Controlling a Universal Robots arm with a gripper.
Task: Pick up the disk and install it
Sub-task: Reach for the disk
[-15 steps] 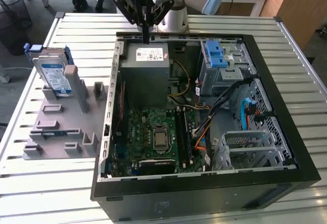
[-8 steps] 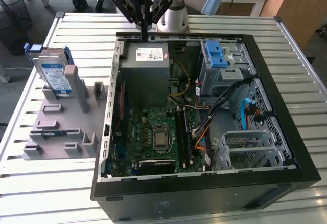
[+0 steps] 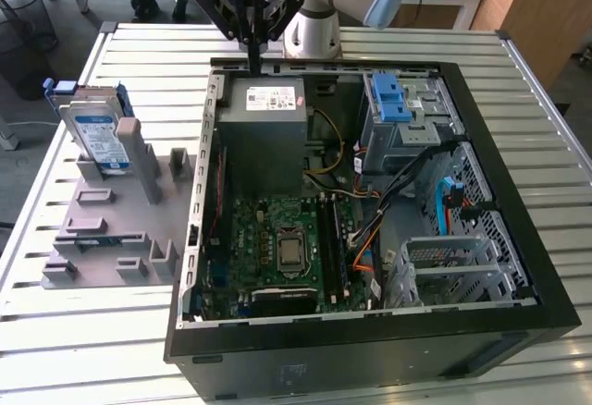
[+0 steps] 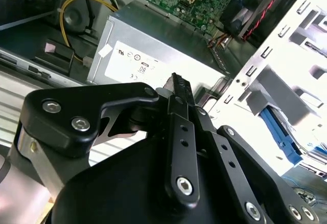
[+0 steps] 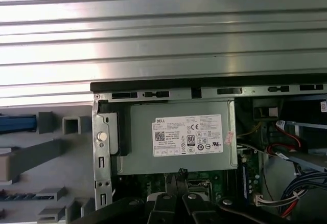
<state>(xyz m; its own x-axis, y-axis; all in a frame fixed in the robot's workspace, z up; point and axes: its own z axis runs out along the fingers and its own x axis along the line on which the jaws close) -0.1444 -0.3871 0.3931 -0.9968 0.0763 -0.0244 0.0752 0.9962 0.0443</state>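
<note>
In the exterior view, your flat silver blue-framed hard drive stood in the grey plastic holder on the slatted metal bench, well apart from the jaws, pinched together and empty. In both wrist views, they hung near the grey metal power supply box.

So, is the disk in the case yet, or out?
Out. The disk sits propped in the grey fixture on the exterior view's left, outside the computer case.
</note>
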